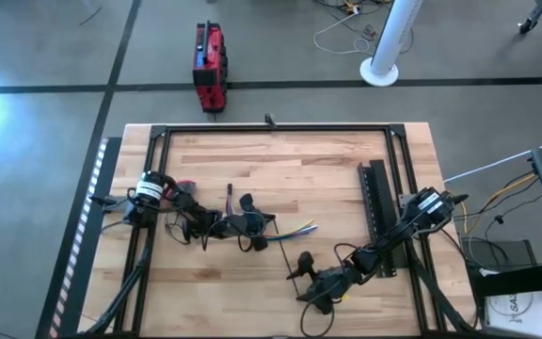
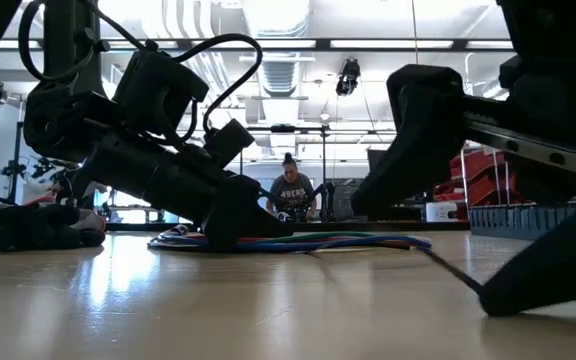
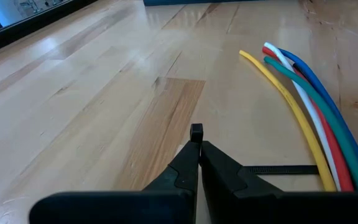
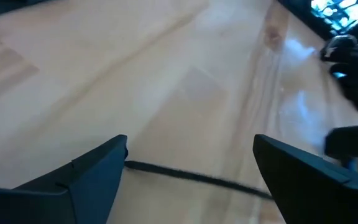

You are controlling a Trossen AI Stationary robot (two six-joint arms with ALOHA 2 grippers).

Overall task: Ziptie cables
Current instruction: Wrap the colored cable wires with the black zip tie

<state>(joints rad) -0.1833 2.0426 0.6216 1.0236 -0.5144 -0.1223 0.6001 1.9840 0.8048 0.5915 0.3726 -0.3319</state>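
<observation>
Bundle of thin blue, green, yellow wires [image 3: 316,112] lies mid wooden surface [image 1: 280,169], thin black plastic ziptie [image 3: 278,169] crossing beneath. Left tool [image 3: 197,149] is pressed together beside them. Right tool [image 4: 188,158] is spread wide nearer front edge.

My cables [image 3: 316,118] showed yellow, white, red, green and blue; my ziptie [image 3: 278,169] was black against the pale, striped wood table [image 3: 104,81].
</observation>
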